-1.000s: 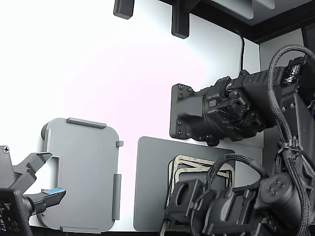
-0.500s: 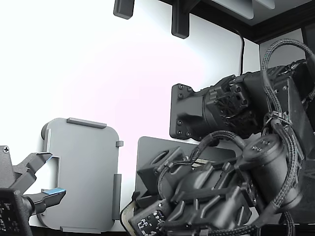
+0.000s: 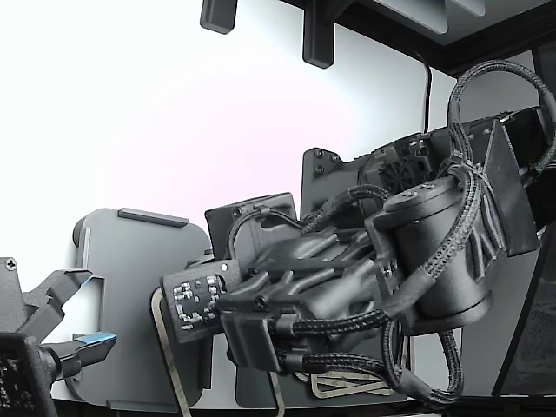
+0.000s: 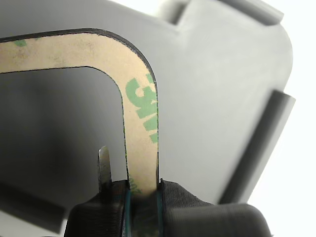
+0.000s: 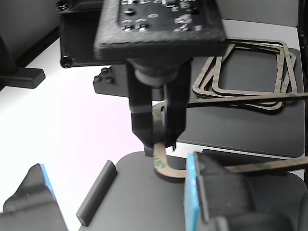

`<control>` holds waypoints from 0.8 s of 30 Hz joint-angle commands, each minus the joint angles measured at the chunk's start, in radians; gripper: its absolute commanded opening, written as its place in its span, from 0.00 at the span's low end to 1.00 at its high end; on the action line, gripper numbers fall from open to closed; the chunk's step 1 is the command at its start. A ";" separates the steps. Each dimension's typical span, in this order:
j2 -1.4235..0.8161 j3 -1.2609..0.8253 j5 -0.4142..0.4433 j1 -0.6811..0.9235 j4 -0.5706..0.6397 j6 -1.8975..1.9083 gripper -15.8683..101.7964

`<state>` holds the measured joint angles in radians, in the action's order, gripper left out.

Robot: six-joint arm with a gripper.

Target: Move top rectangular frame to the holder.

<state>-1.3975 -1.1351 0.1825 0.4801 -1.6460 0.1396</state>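
The gripper, its jaws pinched tight on one side rail of the top rectangular frame, now sits in the lower middle of the exterior view, over the near edge of the holder. A second ago it was down at the lower right of that view, on the frame stack lying on the darker grey mat; half a second ago it had lifted and started toward the exterior view's left. So the pick looks done and the carry is most of the way across. In the wrist view the frame's rounded corner hangs in front of the holder's face, near a raised tab. It is held roughly parallel to the holder's face, but it likely must be squared inside the tabs before release.
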 commanded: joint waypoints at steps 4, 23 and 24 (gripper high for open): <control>0.040 0.087 0.008 -0.081 -0.009 0.002 0.04; 0.173 0.212 -0.109 -0.216 -0.009 0.120 0.04; 0.181 0.221 -0.115 -0.221 -0.009 0.123 0.04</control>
<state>-1.2011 -0.9526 0.0721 0.2777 -1.6460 0.2592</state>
